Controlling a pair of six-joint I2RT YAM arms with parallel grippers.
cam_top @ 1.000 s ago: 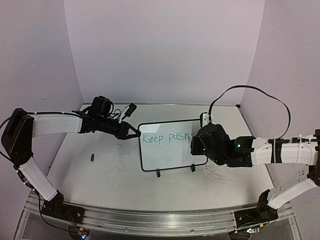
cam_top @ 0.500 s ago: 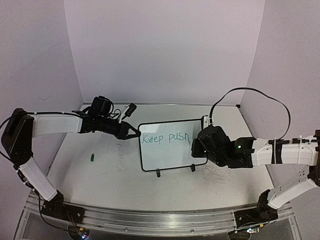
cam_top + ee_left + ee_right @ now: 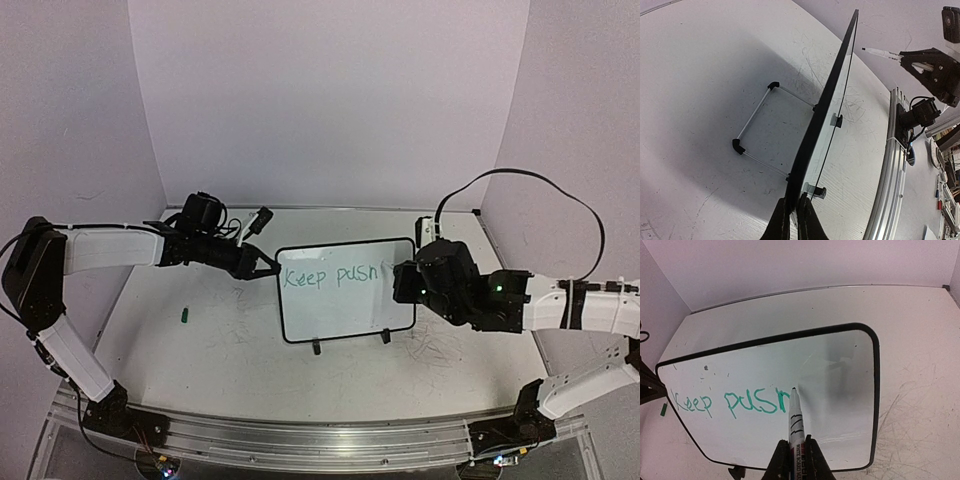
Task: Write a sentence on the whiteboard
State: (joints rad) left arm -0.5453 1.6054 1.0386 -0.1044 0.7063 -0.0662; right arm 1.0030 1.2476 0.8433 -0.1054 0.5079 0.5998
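on the whiteboard (image 3: 345, 315) (upright), sentence (image 3: 330, 277) stops mid-word.

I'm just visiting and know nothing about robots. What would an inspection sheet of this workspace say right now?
Surface: white table, faint grey scribbles.
Job's things: whiteboard standing on its feet; green sentence reads "Keep push" so far.
Clutter: small green object lying left of the board.
Claws: left claw shut on the board's left edge; right claw shut on a marker, tip at the last letter.
Cables: black cable loops above the right arm.
Surroundings: plain pale walls on three sides.
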